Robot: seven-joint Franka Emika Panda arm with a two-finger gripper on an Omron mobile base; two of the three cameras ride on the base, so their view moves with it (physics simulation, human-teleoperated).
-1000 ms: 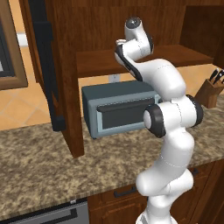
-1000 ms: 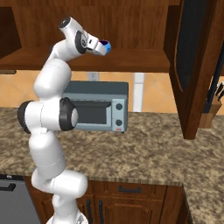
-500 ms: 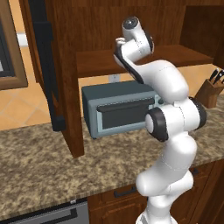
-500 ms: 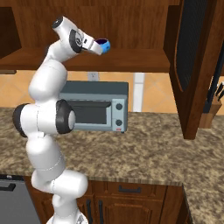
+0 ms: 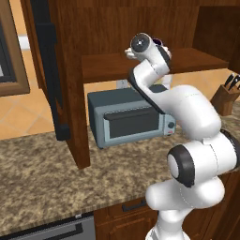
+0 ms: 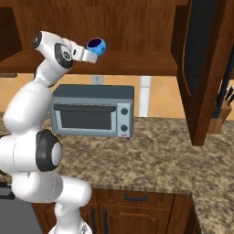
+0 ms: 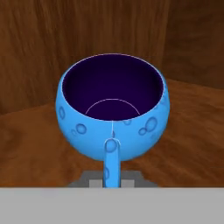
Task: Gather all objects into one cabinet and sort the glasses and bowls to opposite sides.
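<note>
A glossy blue bowl [image 7: 113, 113] with a dark purple inside sits straight ahead of the hand, upright, over the wooden floor of the wall cabinet [image 6: 137, 64]. My gripper [image 7: 112, 177] is shut on the blue handle-like tab at its near side. In the right base view the gripper [image 6: 91, 54] holds the blue bowl [image 6: 97, 44] just inside the cabinet's left half. From the left base view the hand hides most of it and only the bowl's purple rim [image 5: 158, 42] peeks out. Whether the bowl touches the cabinet floor [image 5: 108, 63] I cannot tell.
A grey-blue toaster oven [image 6: 93, 109] stands on the granite counter [image 6: 155, 155] under the cabinet. The cabinet's dark-paned doors hang open at the left [image 5: 47, 70] and the right [image 6: 201, 59]. A knife block [image 5: 226, 96] stands at the far right.
The hand and the blue bowl have drawn slightly leftward in the right base view, and the elbow has swung left with them. The bowl stays in the grip.
</note>
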